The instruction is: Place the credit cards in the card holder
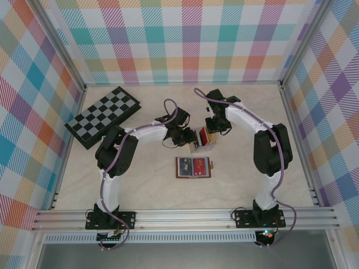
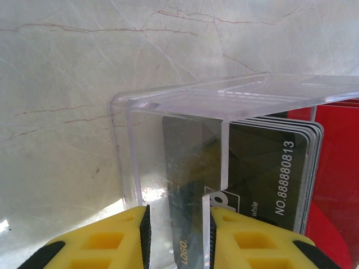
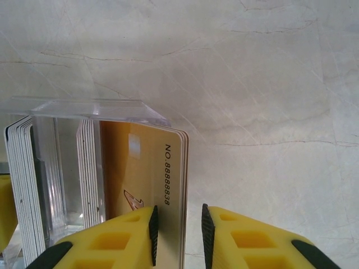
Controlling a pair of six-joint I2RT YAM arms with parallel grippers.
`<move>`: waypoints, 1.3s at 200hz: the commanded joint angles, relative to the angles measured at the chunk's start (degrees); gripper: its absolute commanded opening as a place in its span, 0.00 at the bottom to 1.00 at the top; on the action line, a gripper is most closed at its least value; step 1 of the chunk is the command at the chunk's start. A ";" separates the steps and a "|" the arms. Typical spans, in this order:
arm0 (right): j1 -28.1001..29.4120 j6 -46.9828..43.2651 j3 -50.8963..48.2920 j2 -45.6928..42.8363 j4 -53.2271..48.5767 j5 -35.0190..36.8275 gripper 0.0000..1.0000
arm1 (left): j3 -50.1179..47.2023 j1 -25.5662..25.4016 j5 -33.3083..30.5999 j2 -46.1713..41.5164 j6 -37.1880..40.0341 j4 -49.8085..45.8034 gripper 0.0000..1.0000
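Left wrist: left gripper [image 2: 179,216] jaws narrow, straddling an end wall of the clear tray [image 2: 185,95]. A dark card shows through the plastic between the pads. Beyond it a stack of black cards [image 2: 263,174] stands upright in the tray, with a red card [image 2: 336,168] behind them.

Right wrist: right gripper [image 3: 179,216] jaws narrow, straddling the gold card [image 3: 143,168], the outermost of a stack standing upright in the tray. One pad sits at the card's face. A sliver of gap shows to the other pad, so not clamped.

Top external: both grippers meet at the tray mid-worktop [image 1: 140,185], left arm from the left, right arm from the right. Cannot tell if the tray is lifted. The holder [image 1: 193,167] lies flat on the worktop just on the base side of the tray, apart from both grippers. It looks open, with a black card and a red card in it. A chessboard [image 1: 104,116] lies far left.
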 commanded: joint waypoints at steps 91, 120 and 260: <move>-0.23 -0.44 1.05 -2.76 -2.08 3.02 0.12 | -0.47 -0.11 -0.08 1.07 0.95 -2.68 0.29; -0.23 -0.59 1.05 -3.36 -2.32 3.43 0.11 | -0.48 -0.12 -0.16 1.04 1.06 -2.85 0.29; -0.34 3.31 -0.37 -11.93 -1.05 -8.12 0.03 | -0.58 -0.12 0.11 -2.21 1.52 -1.78 0.35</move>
